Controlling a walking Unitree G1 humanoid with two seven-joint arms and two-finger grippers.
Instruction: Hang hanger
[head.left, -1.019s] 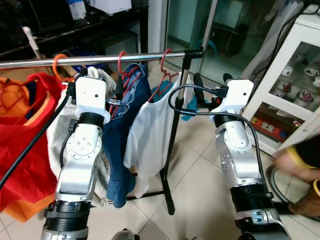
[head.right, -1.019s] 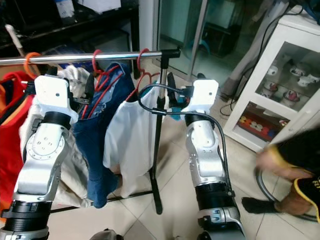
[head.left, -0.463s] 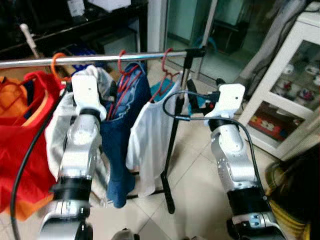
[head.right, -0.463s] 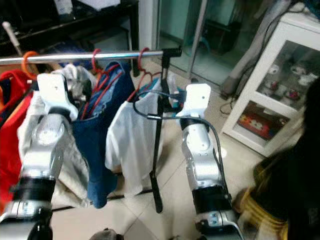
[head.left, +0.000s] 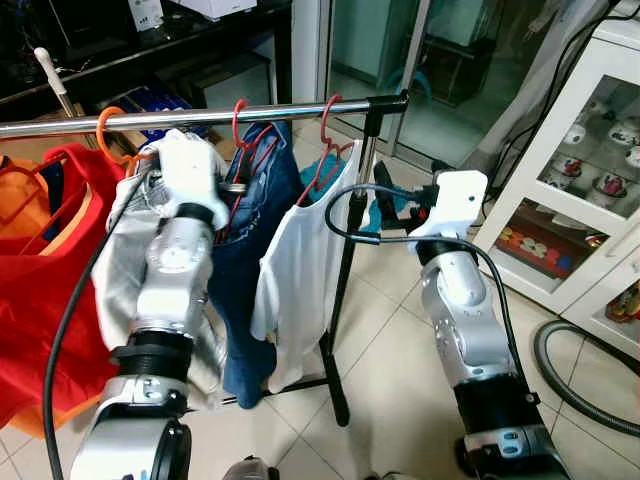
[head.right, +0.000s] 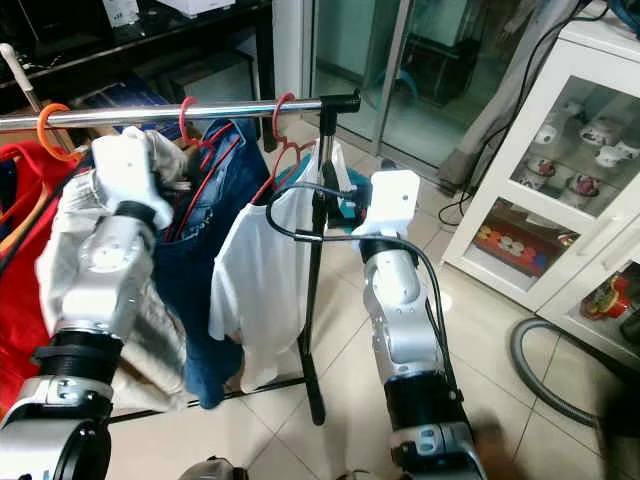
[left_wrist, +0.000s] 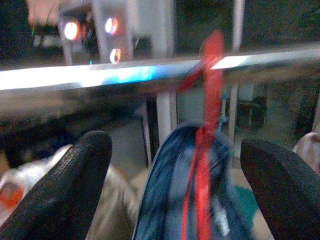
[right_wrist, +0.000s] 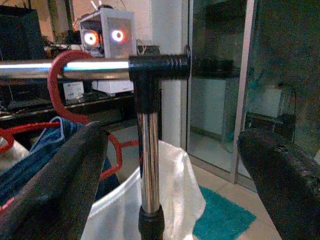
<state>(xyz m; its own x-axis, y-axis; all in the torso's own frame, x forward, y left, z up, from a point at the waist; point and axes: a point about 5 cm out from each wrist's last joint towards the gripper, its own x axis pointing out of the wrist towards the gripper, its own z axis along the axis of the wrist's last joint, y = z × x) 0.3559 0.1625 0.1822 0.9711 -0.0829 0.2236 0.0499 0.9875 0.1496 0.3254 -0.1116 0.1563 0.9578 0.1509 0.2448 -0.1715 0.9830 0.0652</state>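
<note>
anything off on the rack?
Mostly tidy: the hangers sit hooked on the rail. The grey garment bunches against the left arm rather than hanging flat. A hose lies across the floor.

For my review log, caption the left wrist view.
Open left gripper faces the blue jeans on a red hanger hooked over the rail.

Both silver arms raised forward, left gripper (left_wrist: 172, 190) and right gripper (right_wrist: 175, 185) each with black fingers spread wide, nothing between them, wrists roughly level.
</note>
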